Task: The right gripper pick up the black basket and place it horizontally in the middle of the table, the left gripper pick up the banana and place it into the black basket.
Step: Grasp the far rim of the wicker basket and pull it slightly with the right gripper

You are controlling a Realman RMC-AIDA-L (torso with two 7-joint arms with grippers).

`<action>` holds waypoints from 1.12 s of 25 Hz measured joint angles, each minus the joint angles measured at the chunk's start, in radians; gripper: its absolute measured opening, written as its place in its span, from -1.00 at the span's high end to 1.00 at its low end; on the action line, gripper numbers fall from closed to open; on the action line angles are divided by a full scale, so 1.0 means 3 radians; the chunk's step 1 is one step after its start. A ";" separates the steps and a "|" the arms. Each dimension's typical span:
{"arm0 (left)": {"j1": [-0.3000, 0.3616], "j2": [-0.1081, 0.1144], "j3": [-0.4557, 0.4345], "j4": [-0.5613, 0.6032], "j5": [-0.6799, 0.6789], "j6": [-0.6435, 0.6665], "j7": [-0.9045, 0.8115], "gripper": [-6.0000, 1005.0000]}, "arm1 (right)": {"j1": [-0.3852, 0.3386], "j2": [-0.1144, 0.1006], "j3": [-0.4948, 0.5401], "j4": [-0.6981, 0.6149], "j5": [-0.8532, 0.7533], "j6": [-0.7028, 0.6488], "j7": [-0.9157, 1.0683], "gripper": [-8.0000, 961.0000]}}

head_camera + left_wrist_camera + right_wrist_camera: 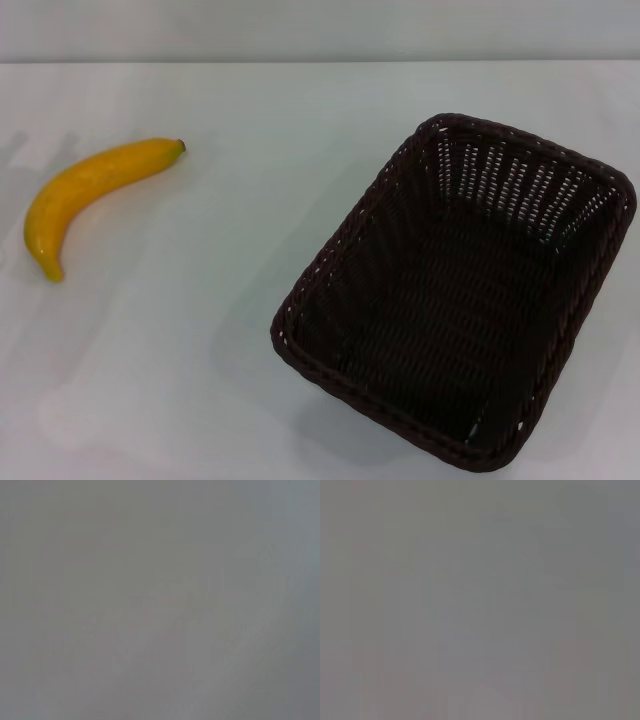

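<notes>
Neither pincer shows up anywhere, both wrist views are just blank grey, so only the banana (92,196) and black basket (460,290) sit well apart on the white surface (260,110).

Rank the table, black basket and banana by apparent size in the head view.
1. table, filling most of the view
2. black basket, on the robot's right
3. banana, on its left
Neither pincer shows in any view.

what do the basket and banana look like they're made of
The basket looks like woven wicker or rattan, near black and matte, with open slats and a braided rim. The banana has smooth, glossy, even yellow-orange skin; it may be plastic, but real fruit cannot be ruled out.
</notes>
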 joint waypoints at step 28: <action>-0.0053 0.0049 0.0087 0.0041 0.0040 -0.0247 -0.0017 -0.74 | 0.2037 -0.0906 -0.1179 -0.1460 -0.3876 0.1053 0.4110 -0.81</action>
